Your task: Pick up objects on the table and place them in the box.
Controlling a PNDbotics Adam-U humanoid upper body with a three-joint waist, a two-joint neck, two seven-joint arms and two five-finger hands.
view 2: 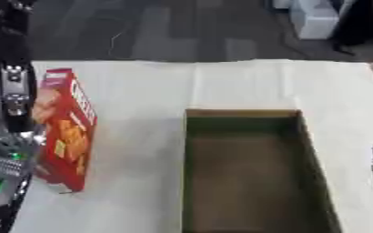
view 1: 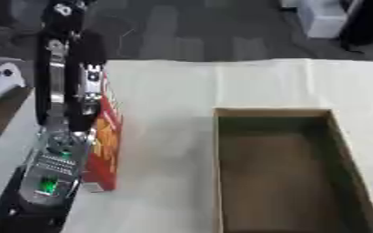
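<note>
Your left hand (view 1: 62,91) stands upright against the red carton (view 2: 66,132); you cannot tell how its fingers sit. The carton stands just beyond them, open box (view 2: 241,173) well apart. Nudge it sideways and it topples.

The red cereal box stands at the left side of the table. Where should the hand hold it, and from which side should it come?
Probably across the two broad faces, near the top, coming from the left. The red cereal box stands upright on a narrow end, tall and thin, so its broad faces are the easiest to pinch. The left arm is already beside it; I cannot see its fingers. The open box lies to the right.
</note>
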